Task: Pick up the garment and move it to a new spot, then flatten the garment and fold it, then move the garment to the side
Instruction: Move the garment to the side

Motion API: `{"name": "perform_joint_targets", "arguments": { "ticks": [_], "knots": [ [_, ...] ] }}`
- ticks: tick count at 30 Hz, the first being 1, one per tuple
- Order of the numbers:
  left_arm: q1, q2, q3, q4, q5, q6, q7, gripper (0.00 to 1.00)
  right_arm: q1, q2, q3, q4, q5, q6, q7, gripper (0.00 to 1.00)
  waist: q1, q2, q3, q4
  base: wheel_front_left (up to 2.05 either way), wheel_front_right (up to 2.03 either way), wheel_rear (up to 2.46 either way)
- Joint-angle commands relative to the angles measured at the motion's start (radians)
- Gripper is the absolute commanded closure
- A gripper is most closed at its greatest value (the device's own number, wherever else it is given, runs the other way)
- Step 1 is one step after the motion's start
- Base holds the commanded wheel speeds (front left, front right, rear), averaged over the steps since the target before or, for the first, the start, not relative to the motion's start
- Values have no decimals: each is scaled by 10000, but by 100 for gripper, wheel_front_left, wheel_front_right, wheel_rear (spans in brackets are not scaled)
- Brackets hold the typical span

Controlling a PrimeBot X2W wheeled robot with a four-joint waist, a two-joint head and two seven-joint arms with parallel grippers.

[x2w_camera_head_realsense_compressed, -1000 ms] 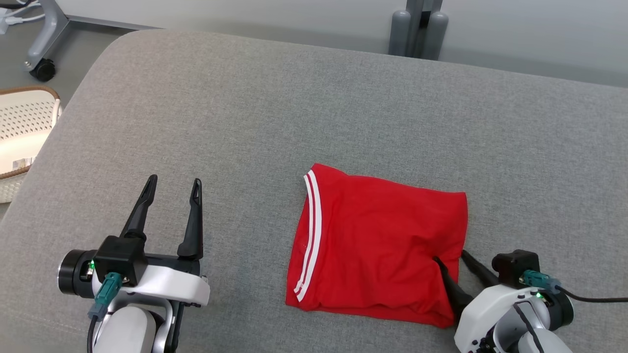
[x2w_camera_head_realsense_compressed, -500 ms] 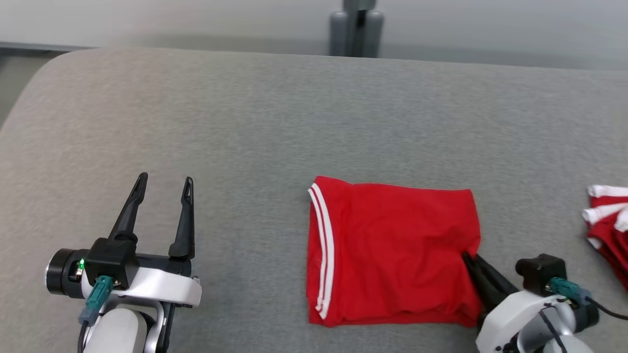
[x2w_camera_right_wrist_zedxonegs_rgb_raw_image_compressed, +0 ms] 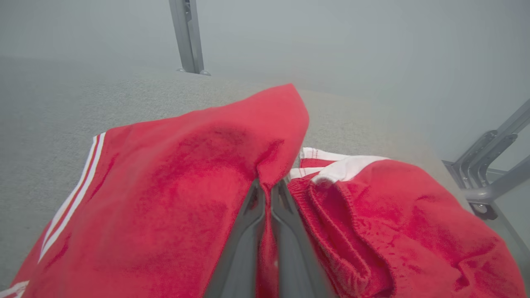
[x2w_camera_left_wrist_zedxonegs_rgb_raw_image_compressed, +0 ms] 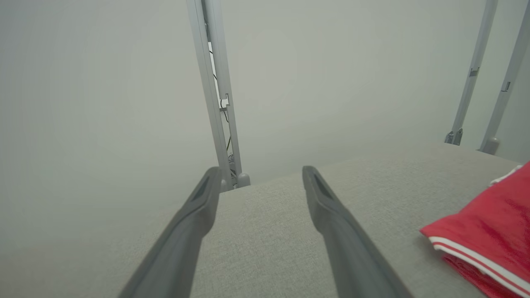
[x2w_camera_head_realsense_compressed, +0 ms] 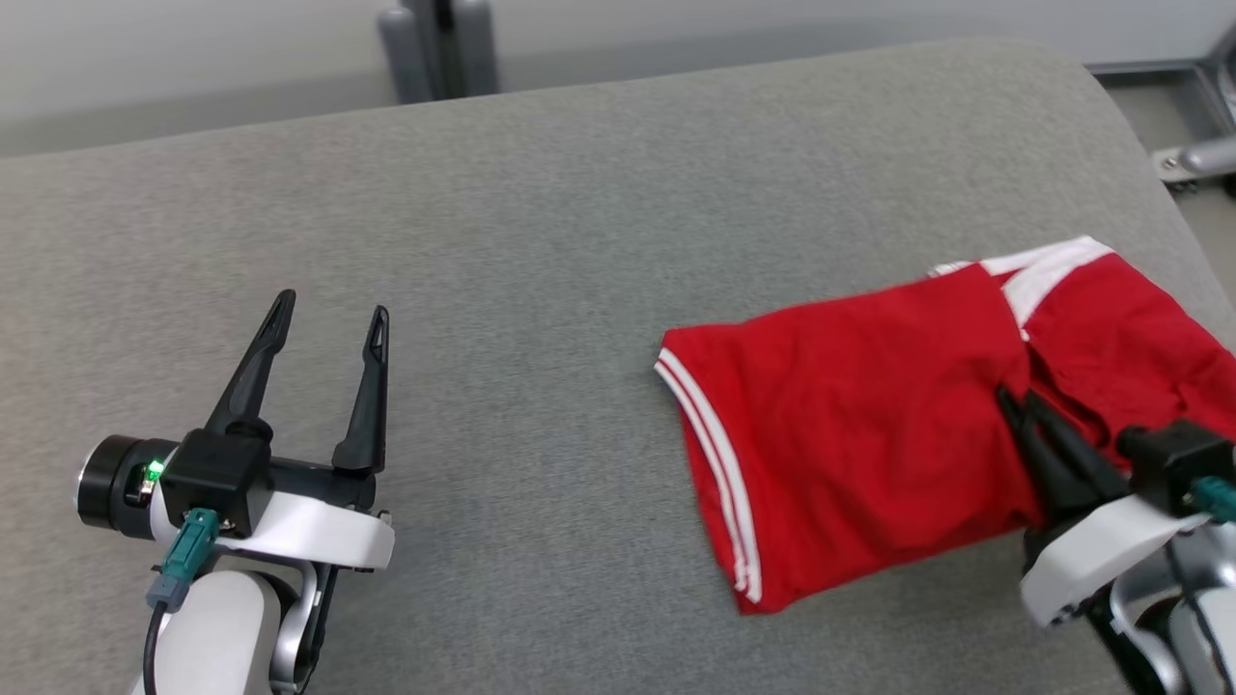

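A grey fabric-covered table (x2w_camera_head_realsense_compressed: pixel 541 212) is spread across the head view, with its rounded far right corner seen at the upper right. On its right half the red garment (x2w_camera_head_realsense_compressed: pixel 850 425) is laid, folded into a rough rectangle that is slanted, its right end farther from the robot than its left. Just beside it on the right, at the table's right edge, a second red piece (x2w_camera_head_realsense_compressed: pixel 1130 328) with a white band is heaped in loose wrinkles; the two are seen to meet where the garment's right edge is gripped.

The right end effector (x2w_camera_head_realsense_compressed: pixel 1012 396) is pressed together on that right edge of the garment. In the right wrist view the two dark fingers (x2w_camera_right_wrist_zedxonegs_rgb_raw_image_compressed: pixel 248 231) are seen side by side with a fold of red cloth pinched between them, and the cloth is drawn up into a peak above the tips.

The left end effector (x2w_camera_head_realsense_compressed: pixel 332 303) is held over bare table at the lower left, well apart from the garment, with its fingers spread wide and nothing between them; the same spread is seen in the left wrist view (x2w_camera_left_wrist_zedxonegs_rgb_raw_image_compressed: pixel 261 170).

Two grey upright posts (x2w_camera_head_realsense_compressed: pixel 439 43) are stood behind the table's far edge.

A pair of thin white stripes (x2w_camera_head_realsense_compressed: pixel 710 439) is run along the garment's left edge.
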Motion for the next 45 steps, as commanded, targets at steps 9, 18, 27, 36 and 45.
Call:
{"name": "perform_joint_targets", "arguments": {
  "ticks": [9,18,27,36,45],
  "knots": [
    [-455,179,-117,-73,128,-61,119,0,-1575,-1524,-612,-586,100,-5,395,100,0,0,748,-717,0,0,0],
    [-814,171,-279,-89,145,-109,90,0,-2565,-2315,-1240,1176,462,-3,302,100,0,0,1232,-368,0,0,0],
    [-955,253,-231,-11,46,-14,18,0,-3398,-1626,-2428,3634,-531,-5,-532,0,0,0,1556,-236,0,0,0],
    [-830,252,-227,61,-43,97,-67,0,-3254,-819,-3339,4365,-1122,-3,-709,0,0,0,1328,-334,0,0,0],
    [-508,161,-47,87,-249,331,-142,0,-2177,394,-3437,1344,-822,-3,-1784,0,0,0,698,-30,0,0,0]
  ]
}}
